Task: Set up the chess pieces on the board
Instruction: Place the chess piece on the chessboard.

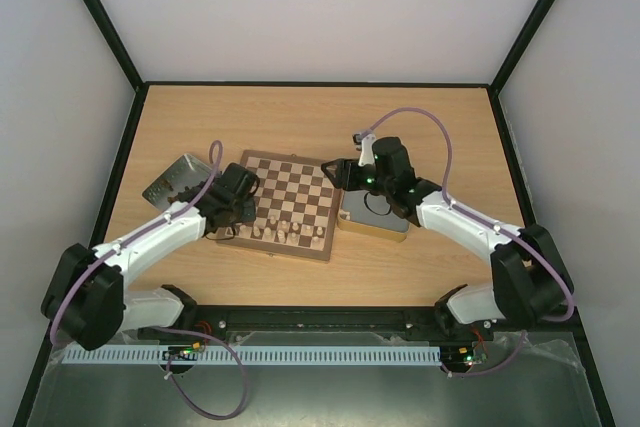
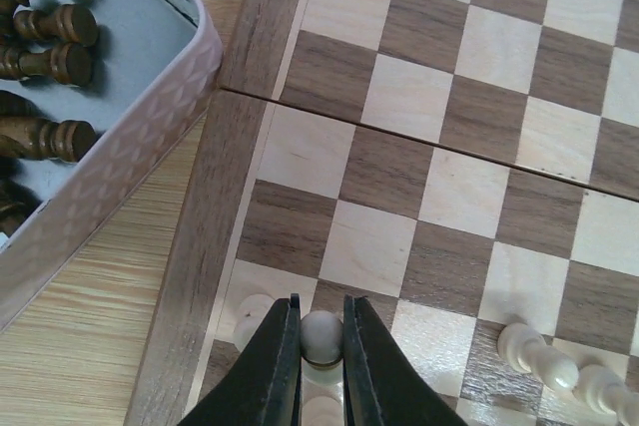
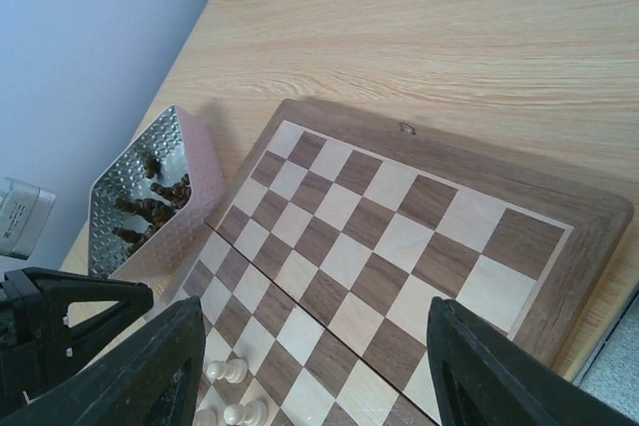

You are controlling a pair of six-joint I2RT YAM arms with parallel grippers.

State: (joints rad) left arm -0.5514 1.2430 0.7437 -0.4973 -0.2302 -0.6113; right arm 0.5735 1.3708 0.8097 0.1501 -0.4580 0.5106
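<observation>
Chess piece (image 2: 321,336): pale, clamped between left gripper (image 2: 320,318) jaws; only left wrist shows it.
Right gripper (image 3: 315,356): jaws apart over board (image 3: 399,212).

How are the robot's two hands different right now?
The left hand is pinched shut on a pale chess piece; the right hand stands wide open, holding nothing. The left hand is by the board's edge near the metal tray; the right hand is at the opposite side. Both have black fingers.
</observation>
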